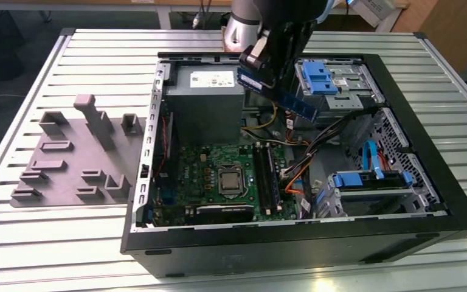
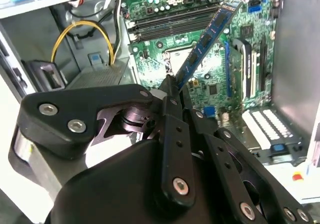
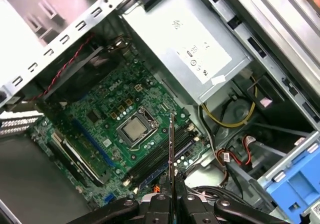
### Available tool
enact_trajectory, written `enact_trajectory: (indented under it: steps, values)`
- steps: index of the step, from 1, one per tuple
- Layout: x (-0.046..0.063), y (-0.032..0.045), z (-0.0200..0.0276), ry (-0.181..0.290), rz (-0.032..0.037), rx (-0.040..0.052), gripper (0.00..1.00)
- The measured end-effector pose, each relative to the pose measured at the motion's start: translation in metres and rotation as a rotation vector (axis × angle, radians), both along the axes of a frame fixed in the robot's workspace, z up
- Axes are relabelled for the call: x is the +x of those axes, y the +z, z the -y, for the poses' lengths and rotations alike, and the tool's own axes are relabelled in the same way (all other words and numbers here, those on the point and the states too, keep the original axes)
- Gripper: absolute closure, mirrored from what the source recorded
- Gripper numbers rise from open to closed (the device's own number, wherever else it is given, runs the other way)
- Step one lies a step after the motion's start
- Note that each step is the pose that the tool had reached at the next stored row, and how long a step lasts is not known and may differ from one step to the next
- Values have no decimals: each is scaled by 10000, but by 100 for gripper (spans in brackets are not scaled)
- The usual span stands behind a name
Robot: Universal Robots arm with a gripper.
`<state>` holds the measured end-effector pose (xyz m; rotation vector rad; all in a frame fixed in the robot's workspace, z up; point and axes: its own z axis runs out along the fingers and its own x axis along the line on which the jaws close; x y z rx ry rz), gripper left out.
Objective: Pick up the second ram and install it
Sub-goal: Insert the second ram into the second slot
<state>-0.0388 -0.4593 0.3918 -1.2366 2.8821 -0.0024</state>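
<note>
**Second ram in gripper, in the air over the open case**

- Black multi-link gripper (image 2: pixel 173 88) is clamped around the middle of the second ram (image 2: pixel 206 38), a thin, flat, blue memory stick with dark chips.
- The stick juts out from the fingertips, with one end pointing toward the board. It appears edge-on in the first wrist view (image 3: pixel 171 149) and tilted in the exterior view (image 1: pixel 286 92).
- Below it is the green motherboard (image 1: pixel 217 176). The long black memory slots (image 3: pixel 161 159) run beside the square silver CPU socket (image 3: pixel 134 129). The stick is raised clear of the slots and is not seated.
- The grey metal power supply box (image 1: pixel 205 91) is just beside the stick on the exterior view's left. The blue plastic drive caddy (image 1: pixel 318 76) is just beside it on the right.
- All of this sits inside the black tower case (image 1: pixel 298 249), which lies on its side with the panel off.
- Outside the case, to the exterior view's left, the grey plastic holder with upright blocks (image 1: pixel 75 158) rests on the white slatted metal desk (image 1: pixel 55 243), well apart from the stick.
</note>
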Motion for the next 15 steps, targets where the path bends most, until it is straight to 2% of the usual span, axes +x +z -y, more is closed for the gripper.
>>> enact_trajectory:
  steps: [15]
  values:
    - [0, -48, 0, -2713, -1, -35, 86]
